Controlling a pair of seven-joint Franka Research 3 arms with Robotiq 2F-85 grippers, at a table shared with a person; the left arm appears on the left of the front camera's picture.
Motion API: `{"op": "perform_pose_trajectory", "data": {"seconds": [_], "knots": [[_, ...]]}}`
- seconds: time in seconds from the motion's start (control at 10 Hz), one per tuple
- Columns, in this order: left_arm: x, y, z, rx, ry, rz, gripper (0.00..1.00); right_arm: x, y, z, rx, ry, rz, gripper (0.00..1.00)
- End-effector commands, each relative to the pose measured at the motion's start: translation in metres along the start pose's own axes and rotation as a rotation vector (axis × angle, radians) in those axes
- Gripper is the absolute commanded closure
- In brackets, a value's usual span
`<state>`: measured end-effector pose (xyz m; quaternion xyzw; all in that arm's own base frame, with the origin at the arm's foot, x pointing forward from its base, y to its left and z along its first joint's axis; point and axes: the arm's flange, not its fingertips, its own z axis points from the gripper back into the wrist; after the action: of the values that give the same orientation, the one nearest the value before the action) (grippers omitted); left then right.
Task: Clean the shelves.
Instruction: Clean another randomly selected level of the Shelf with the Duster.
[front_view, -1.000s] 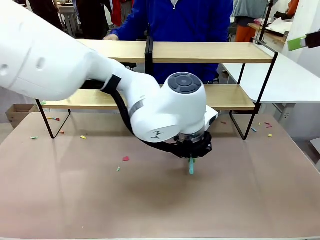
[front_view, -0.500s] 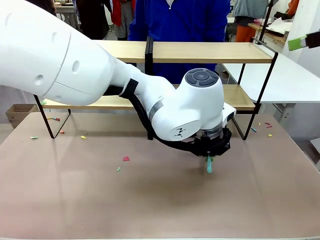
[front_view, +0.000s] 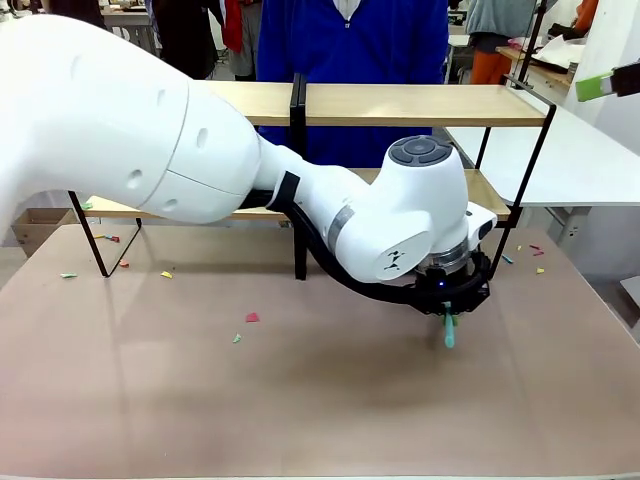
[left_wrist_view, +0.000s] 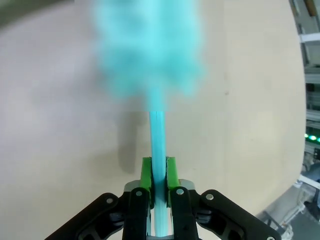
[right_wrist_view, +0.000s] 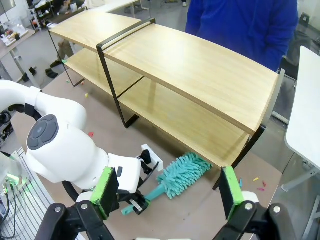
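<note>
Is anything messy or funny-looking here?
Yes. Little coloured scraps litter the table, mostly near the shelves' feet. The left gripper holds a duster in front of the shelves.

Away from the right gripper's spread fingers, the left gripper holds a teal duster beside the shelves.

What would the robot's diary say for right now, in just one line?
left pincer: shut on duster handle | duster: at table level, in front of shelves | right pincer: open, empty | person: behind shelves
</note>
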<state>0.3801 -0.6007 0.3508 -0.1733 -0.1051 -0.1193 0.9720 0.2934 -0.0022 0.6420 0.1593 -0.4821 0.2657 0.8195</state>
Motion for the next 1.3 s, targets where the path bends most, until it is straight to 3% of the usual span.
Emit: {"op": "perform_pose_trajectory", "data": {"seconds": [0.0, 0.3, 0.8, 1.2], "knots": [[0.007, -0.01, -0.003, -0.059, 0.006, -0.033, 0.87, -0.001, 0.0, -0.001, 0.006, -0.002, 0.005, 0.0], [0.011, -0.015, -0.005, -0.208, 0.017, -0.09, 0.87, -0.001, 0.0, -0.001, 0.006, -0.002, 0.005, 0.0], [0.011, -0.004, 0.016, -0.277, -0.011, -0.087, 0.87, -0.001, 0.0, -0.001, 0.006, -0.002, 0.005, 0.0], [-0.023, 0.039, 0.092, -0.359, -0.064, -0.144, 0.87, -0.001, 0.0, -0.001, 0.006, -0.002, 0.005, 0.0]]}}
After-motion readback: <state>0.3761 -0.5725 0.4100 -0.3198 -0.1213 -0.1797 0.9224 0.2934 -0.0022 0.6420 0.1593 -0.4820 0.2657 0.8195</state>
